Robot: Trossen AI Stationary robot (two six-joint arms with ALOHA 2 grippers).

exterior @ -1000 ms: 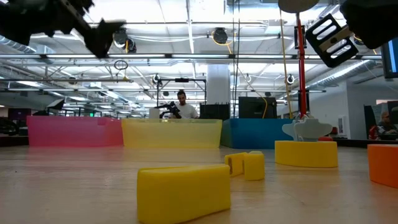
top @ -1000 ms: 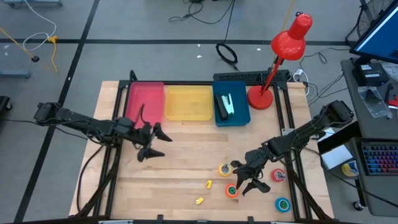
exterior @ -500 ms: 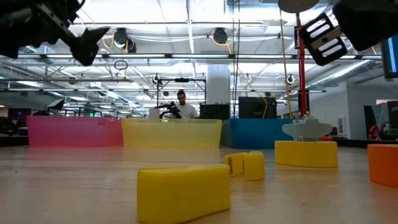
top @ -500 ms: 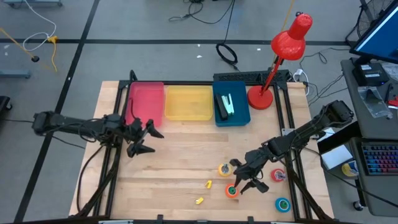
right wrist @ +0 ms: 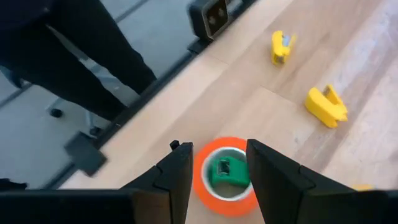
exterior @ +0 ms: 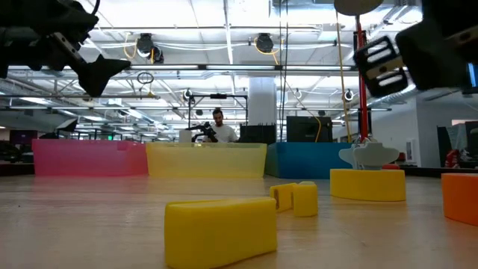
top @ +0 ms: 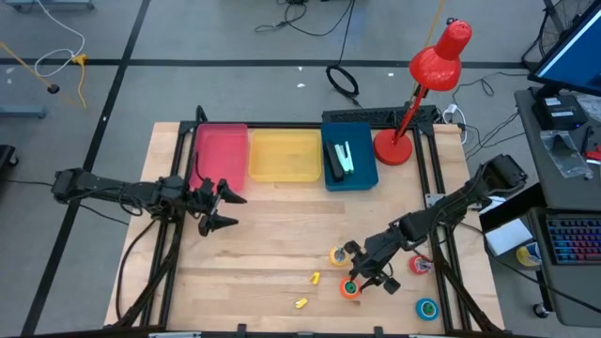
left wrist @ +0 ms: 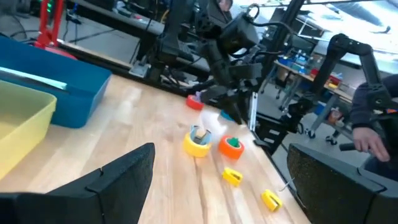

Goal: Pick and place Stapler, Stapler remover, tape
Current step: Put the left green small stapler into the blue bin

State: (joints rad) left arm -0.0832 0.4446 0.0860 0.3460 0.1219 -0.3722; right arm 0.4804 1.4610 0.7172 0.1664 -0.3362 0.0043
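Observation:
My right gripper (top: 362, 274) hangs open just above the orange tape roll (right wrist: 224, 175), one finger on either side of it and apart from it. The roll lies flat on the wood with a green piece in its hole. A yellow roll (top: 338, 254), a red roll (top: 419, 266) and a blue-teal roll (top: 427, 308) lie nearby. Two yellow stapler removers (top: 315, 278) (top: 300, 302) rest on the table near its front edge. A stapler (top: 339, 160) lies in the blue bin (top: 362, 174). My left gripper (top: 214, 208) hovers open and level at the left, holding nothing.
A pink bin (top: 219, 153) and a yellow bin (top: 284, 155) stand beside the blue one along the far edge. A red desk lamp (top: 413, 103) rises at the far right corner. Bare wood lies between the two arms. A person shows in the room beyond the table.
My left gripper has drawn back toward the table's left edge and sunk a little, still open. My right gripper has dropped toward the orange roll and rolled its wrist, with its finger gap unchanged.

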